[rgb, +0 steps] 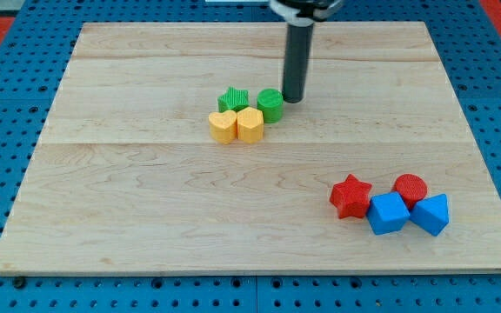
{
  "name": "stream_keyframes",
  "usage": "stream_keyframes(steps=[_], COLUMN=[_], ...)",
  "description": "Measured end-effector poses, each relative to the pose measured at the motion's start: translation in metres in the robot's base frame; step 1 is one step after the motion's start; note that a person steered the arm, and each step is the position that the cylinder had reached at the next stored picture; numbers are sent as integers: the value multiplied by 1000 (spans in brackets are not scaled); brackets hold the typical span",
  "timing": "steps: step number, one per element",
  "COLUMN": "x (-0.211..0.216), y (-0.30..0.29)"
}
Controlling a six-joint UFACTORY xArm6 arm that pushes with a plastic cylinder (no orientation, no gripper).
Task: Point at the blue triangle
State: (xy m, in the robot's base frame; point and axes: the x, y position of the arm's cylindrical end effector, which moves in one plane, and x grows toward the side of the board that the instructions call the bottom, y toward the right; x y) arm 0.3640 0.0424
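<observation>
The blue triangle (432, 214) lies at the view's lower right, at the right end of a cluster with a blue cube (387, 213), a red star (350, 196) and a red cylinder (410, 187). My tip (292, 98) rests on the board at the upper middle, right next to the green cylinder (270, 104), far up and to the left of the blue triangle.
A green star (233, 100), a yellow hexagon-like block (223, 126) and a yellow heart-like block (250, 125) are grouped with the green cylinder. The wooden board (146, 217) lies on a blue pegboard.
</observation>
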Motion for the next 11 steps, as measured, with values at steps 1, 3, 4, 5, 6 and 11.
stream_keyframes(steps=[1,3,4,5,6,11], x=[1,23,110,170,180,193], y=[-12,124,178,226,258,161])
